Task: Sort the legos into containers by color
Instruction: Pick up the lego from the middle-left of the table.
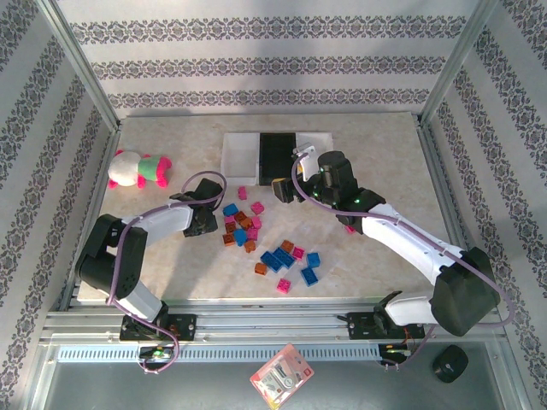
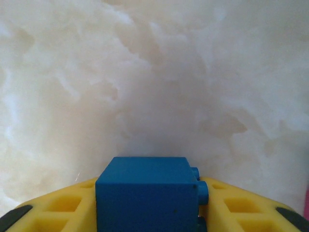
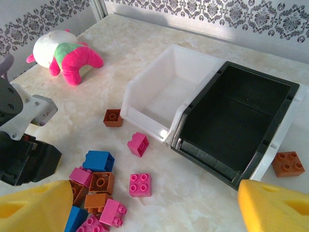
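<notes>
surface: marbled table [image 1: 385, 162], legos [image 1: 274, 260] scattered | walls: damask-striped wallpaper [image 1: 256, 64]

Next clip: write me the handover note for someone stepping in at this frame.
Left gripper: shut on a blue brick, low over the table.
Right gripper: open, empty, in front of the trays.
Bricks: blue, pink and orange, loose mid-table.
Trays: white tray and black tray side by side at the far end, both empty; third tray beyond the black one, partly hidden.
Done: nothing sorted yet.
Left: every brick.
</notes>
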Tool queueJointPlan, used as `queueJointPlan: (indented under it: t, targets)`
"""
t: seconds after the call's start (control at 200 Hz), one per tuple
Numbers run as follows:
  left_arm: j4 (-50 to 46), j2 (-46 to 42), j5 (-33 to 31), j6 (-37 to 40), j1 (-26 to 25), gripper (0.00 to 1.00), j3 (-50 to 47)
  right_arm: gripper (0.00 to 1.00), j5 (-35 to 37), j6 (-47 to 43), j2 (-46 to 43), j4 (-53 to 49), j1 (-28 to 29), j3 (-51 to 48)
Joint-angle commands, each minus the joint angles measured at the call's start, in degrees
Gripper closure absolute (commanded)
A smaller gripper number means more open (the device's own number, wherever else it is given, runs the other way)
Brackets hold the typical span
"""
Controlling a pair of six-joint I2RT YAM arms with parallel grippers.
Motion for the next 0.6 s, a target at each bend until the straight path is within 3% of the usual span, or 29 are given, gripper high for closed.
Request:
queueJointPlan:
  t: [0.0,0.265,0.595]
  targets:
    - [-4.09,-2.52,-0.29,1.23,0.5,0.57,3.49,0.12,0.31,1.47,-1.25,2.25,0.41,-0.94]
    - [-6.09,-0.19,-0.87,7.29,0.53,0.58,19.49,0.12,-0.7,2.64,-2.33,3.42,0.47,-1.09]
    - [-9.53,18.98,-0.13,11.76,0.61,0.57,47.01,0.12,2.7,1.0,-3.93,1.82,0.45,-2.3]
